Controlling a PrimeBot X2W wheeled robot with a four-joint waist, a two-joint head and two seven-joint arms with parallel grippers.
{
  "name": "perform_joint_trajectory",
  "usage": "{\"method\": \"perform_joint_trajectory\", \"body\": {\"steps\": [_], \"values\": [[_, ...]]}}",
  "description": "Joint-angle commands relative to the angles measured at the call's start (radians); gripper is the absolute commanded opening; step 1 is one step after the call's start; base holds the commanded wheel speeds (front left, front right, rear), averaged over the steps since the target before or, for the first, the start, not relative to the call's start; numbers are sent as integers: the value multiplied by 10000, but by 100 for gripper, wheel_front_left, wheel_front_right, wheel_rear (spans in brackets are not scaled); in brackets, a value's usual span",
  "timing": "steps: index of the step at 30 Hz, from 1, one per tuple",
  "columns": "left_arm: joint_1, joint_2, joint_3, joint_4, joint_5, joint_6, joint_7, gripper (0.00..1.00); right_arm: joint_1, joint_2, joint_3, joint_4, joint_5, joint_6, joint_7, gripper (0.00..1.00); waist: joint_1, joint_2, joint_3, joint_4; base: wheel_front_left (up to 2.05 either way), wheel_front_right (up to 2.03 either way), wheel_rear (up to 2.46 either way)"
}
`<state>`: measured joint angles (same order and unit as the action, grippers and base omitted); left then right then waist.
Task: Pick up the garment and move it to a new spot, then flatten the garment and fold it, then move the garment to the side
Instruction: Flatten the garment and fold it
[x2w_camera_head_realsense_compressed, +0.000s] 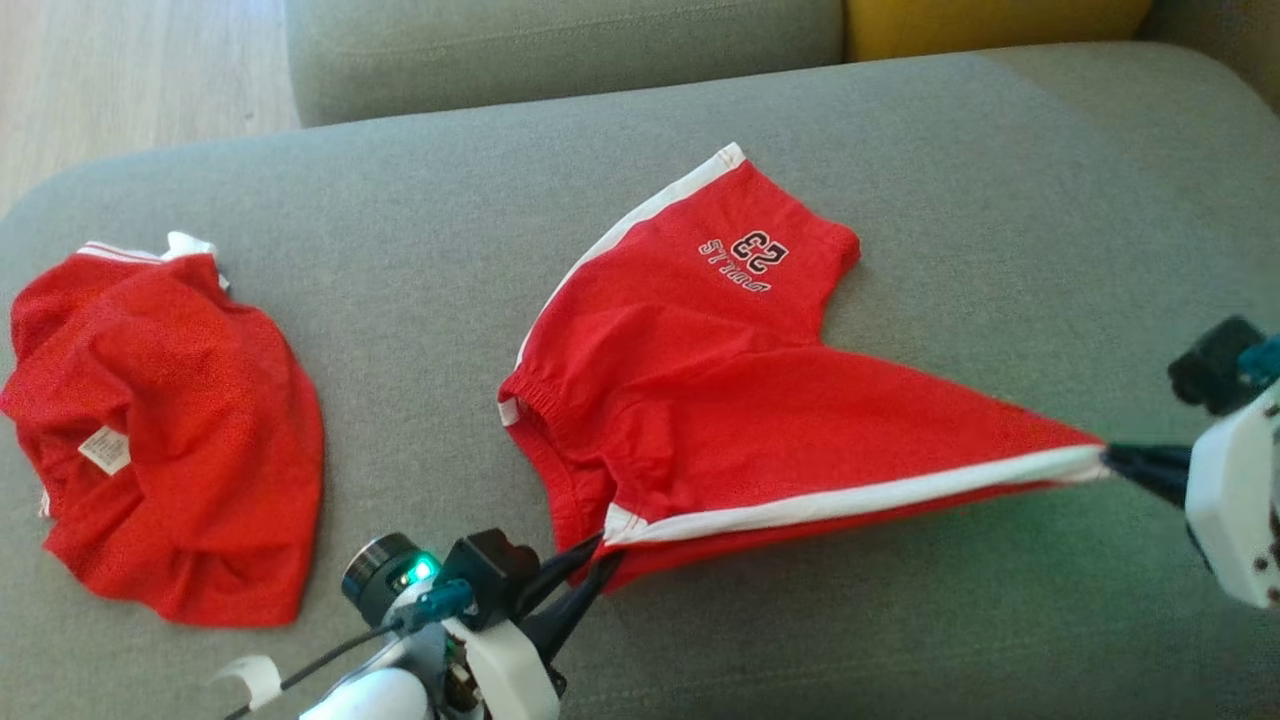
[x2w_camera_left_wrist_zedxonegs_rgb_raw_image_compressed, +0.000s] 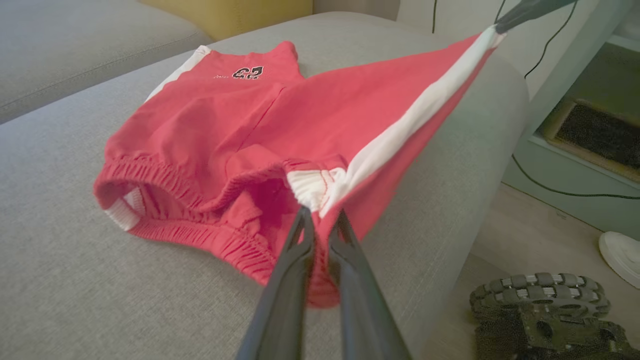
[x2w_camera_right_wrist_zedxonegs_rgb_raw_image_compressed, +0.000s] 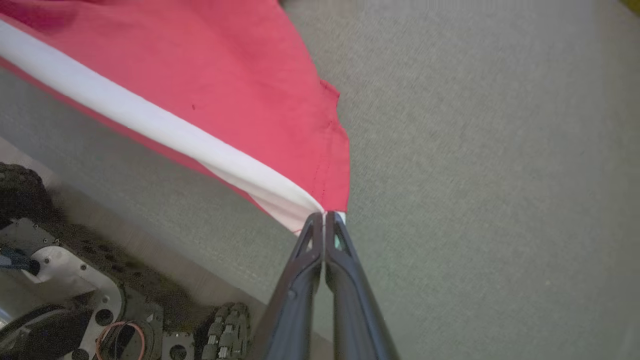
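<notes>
The garment (x2w_camera_head_realsense_compressed: 700, 400) is a pair of red shorts with white side stripes and a "23" print, spread on the grey sofa seat. My left gripper (x2w_camera_head_realsense_compressed: 600, 560) is shut on its waistband corner at the near edge; in the left wrist view that gripper (x2w_camera_left_wrist_zedxonegs_rgb_raw_image_compressed: 320, 217) pinches the white end of the garment (x2w_camera_left_wrist_zedxonegs_rgb_raw_image_compressed: 225, 130). My right gripper (x2w_camera_head_realsense_compressed: 1110, 458) is shut on the hem corner at the right and pulls the striped edge taut and lifted. From the right wrist the gripper (x2w_camera_right_wrist_zedxonegs_rgb_raw_image_compressed: 325, 216) clamps the garment (x2w_camera_right_wrist_zedxonegs_rgb_raw_image_compressed: 240, 90) at its white-striped tip.
A second red piece of clothing (x2w_camera_head_realsense_compressed: 160, 420) lies crumpled at the left of the sofa seat (x2w_camera_head_realsense_compressed: 950, 180). A yellow cushion (x2w_camera_head_realsense_compressed: 990, 25) sits at the back. The seat's near edge drops to the floor, where the robot's wheeled base (x2w_camera_left_wrist_zedxonegs_rgb_raw_image_compressed: 545, 310) stands.
</notes>
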<state>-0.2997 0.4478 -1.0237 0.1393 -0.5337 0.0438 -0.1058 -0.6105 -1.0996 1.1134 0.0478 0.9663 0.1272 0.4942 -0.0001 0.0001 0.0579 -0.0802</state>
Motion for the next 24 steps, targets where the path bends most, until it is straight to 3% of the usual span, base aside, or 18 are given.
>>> {"method": "perform_joint_trajectory", "body": {"steps": [1,13,24], "values": [[-474,338,488,-447,3,133,12,0,69,-414,-541,-91,-188,35,-70,0,1,-1,124,71,0,0,0],[-1728,133,1214,-1017,-143,277,30,0,-1075,796,-2281,493,-1403,35,-716,0,1,-1,1145,983,0,0,0],[-3220,-1065,1432,-31,-175,16,-377,0,-3623,1877,-2020,1820,-2748,35,-1178,0,1,-1,2792,2132,0,0,0]]}}
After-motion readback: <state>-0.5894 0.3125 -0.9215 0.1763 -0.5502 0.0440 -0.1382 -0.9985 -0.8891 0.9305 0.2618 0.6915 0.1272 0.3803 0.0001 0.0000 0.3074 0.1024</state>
